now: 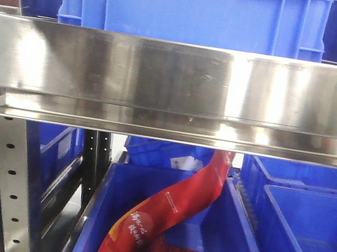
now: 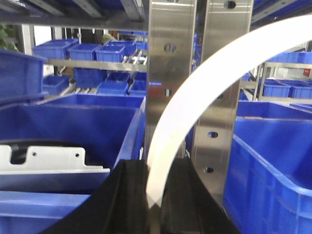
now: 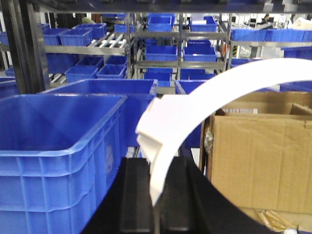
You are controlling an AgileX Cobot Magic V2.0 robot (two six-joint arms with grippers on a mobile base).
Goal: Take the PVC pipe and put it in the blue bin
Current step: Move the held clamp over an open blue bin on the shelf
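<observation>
PVC pipe (image 3: 165, 126) is clamped in the closed right gripper (image 3: 155, 187), arcing up and rightward from it. A blue bin (image 3: 48, 190) is seen just left. A white arc (image 2: 195, 97) is likewise pinched in the left gripper (image 2: 155, 195).

White curved PVC pipe (image 3: 168, 122) pinched in right hand (image 3: 155, 168), arcing upward.

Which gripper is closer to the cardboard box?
Right. The cardboard box sits close beside the right gripper, on its camera's right. Around the left gripper are only blue bins and a metal post, no box.
</observation>
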